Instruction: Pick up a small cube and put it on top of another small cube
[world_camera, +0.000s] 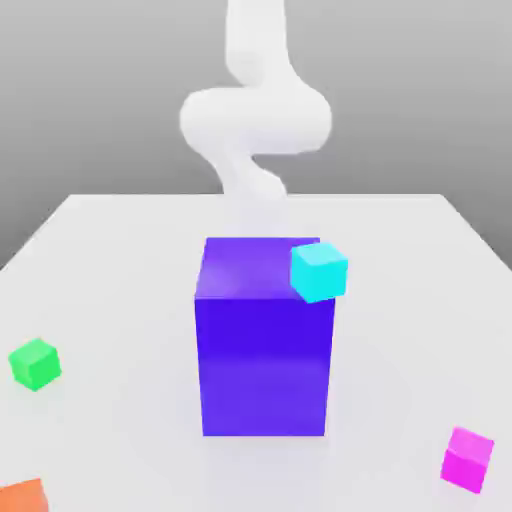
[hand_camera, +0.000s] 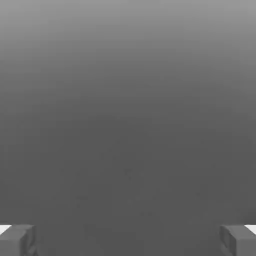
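The flat, pale grey-white table (world_camera: 120, 250) spreads across the exterior view, its near edge cut off by the frame. Behind it, the white arm (world_camera: 255, 120) of the robot rises in a blurred curve; its top runs out of the picture and its lower part fades against the pale table above the big glossy blue-purple block (world_camera: 262, 340). That tall block stands upright near the middle of the table and hides whatever lies directly behind it.

A small bright cyan cube (world_camera: 320, 271) appears at the block's upper corner on the exterior view's right, tilted and overlapping the block's edge; whether it rests on the block or sits apart from it cannot be told.

The small bright magenta-pink cube (world_camera: 468, 459) lies on the table near the front corner on the exterior view's right, well apart from the block. The small bright green cube (world_camera: 35, 364) lies on the table at the exterior view's left, also well apart from the block and far from the magenta one. A small orange cube (world_camera: 22, 496) sits at the front on the exterior view's left, mostly cut off by the frame.

In the hand view, the gripper (hand_camera: 128, 241) faces a plain grey gradient. Its two grey fingertips (hand_camera: 17, 240) stand wide apart at opposite edges, both partly cut off, the jaws released with nothing between them.
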